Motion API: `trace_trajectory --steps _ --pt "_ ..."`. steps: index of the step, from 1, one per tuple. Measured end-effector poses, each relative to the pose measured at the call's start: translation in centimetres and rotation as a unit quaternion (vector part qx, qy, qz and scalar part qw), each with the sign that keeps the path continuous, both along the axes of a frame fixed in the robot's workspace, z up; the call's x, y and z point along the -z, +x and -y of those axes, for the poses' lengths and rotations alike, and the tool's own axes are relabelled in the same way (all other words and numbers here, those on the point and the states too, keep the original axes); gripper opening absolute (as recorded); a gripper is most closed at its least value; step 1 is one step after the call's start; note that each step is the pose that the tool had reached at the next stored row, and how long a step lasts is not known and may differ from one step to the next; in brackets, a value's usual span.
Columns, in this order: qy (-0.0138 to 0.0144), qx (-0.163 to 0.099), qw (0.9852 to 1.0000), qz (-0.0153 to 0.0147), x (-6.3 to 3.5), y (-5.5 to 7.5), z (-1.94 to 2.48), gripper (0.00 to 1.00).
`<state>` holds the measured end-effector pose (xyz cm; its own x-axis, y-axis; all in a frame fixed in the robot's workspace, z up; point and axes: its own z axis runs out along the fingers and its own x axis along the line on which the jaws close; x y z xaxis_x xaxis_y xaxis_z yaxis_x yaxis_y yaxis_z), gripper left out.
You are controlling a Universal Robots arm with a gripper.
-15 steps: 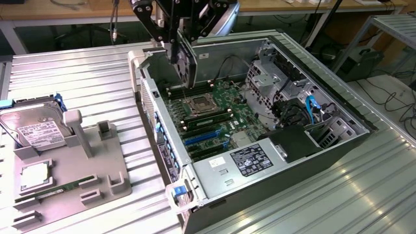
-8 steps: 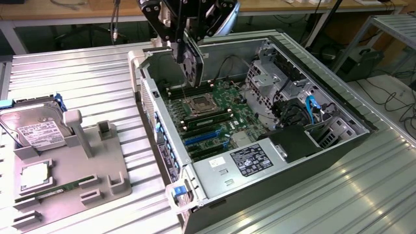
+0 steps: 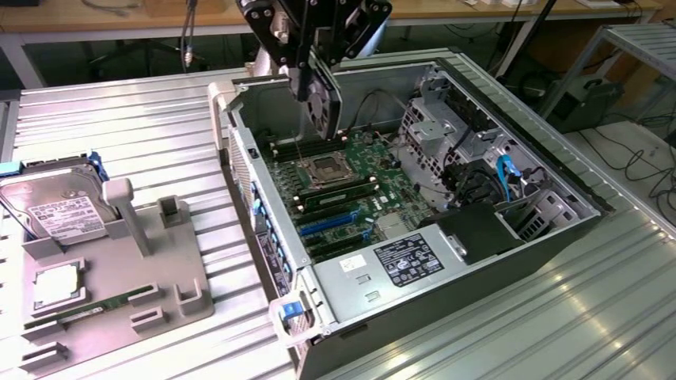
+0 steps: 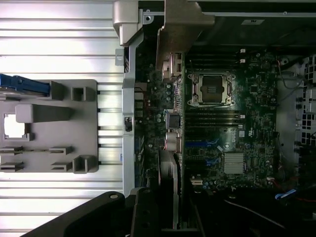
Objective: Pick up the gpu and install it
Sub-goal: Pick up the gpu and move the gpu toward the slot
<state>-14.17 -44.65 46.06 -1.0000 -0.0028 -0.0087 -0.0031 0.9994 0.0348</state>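
Note:
My gripper hangs above the open computer case, shut on the gpu. The gpu is a dark flat card held upright on edge, its lower end over the back part of the green motherboard, clear of it. In the wrist view the gpu shows edge-on, with its silver bracket at the far end and the gripper at the near end. It lies along the case wall side of the motherboard, beside the processor socket. Blue expansion slots sit nearer the power supply.
A grey fixture on the ribbed metal table at the exterior view's left carries a silver hard drive, a processor chip and a green memory stick. The power supply and drive cage crowd the case.

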Motion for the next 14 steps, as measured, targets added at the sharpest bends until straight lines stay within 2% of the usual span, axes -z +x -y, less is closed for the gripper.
trace_trajectory --steps 14 --pt "0.0 0.0 1.0 0.0 0.0 2.2 0.0 0.28"
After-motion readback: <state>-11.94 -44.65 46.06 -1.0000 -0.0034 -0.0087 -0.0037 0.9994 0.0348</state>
